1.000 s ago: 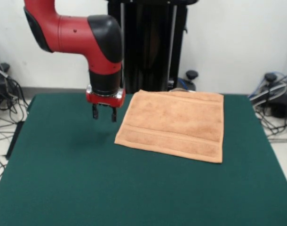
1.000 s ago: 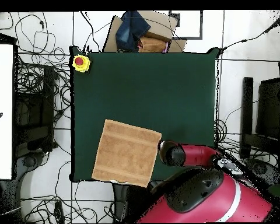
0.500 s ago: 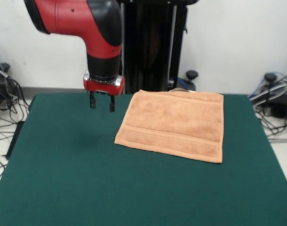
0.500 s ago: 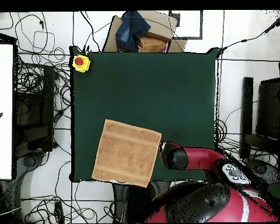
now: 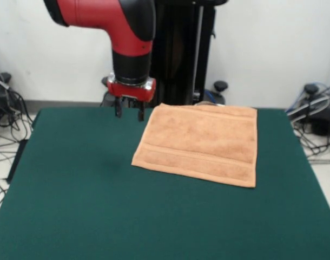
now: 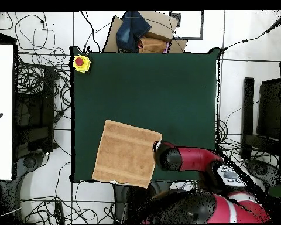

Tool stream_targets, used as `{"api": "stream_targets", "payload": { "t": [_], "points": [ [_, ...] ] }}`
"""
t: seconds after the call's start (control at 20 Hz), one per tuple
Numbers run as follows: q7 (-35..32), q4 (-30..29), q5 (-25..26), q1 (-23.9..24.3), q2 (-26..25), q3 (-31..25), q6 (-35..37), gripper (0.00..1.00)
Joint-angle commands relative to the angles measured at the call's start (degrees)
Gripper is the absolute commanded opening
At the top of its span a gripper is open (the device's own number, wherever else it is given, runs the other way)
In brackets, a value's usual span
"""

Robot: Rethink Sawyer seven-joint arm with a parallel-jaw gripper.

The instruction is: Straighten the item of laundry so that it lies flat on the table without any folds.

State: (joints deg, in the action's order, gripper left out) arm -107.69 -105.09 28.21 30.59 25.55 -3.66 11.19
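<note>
Green table (image 5: pixel 73 216) lies bare beyond towel (image 5: pixel 200 143); claw (image 5: pixel 129 112) parted beside its edge.

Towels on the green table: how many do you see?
1. The towel lies flat on the table near its far edge in the front view, beside the pincer, which hangs above the felt. Nothing seems hidden.

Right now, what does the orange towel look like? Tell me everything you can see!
The towel is light orange-tan and fuzzy like terry cloth, roughly square, with woven bands running across it. It lies spread flat on the green table, turned a little askew, with no fold showing. Its far edge reaches the table's edge on the robot's side. Nothing holds it: the gripper hangs open above the table, beside one corner.
</note>
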Motion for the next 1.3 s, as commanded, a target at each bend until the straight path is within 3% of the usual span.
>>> {"api": "stream_targets", "payload": {
  "t": [0.05, 0.25, 0.8, 1.05, 1.3],
  "points": [
    [-11.4, 4.5, -7.4, -7.6, -5.7, -3.0, 1.2, 1.00],
    [-12.3, 7.5, -10.5, -10.5, -8.7, -1.2, -0.2, 1.00],
    [-9.9, 10.5, -14.7, -12.6, -12.6, -0.3, 0.0, 1.00],
    [-9.0, 16.8, -17.4, -14.1, -19.6, 1.1, 3.3, 1.00],
    [-10.2, 22.2, -20.2, -17.0, -25.1, 3.0, 1.8, 1.00]
  ]
}}
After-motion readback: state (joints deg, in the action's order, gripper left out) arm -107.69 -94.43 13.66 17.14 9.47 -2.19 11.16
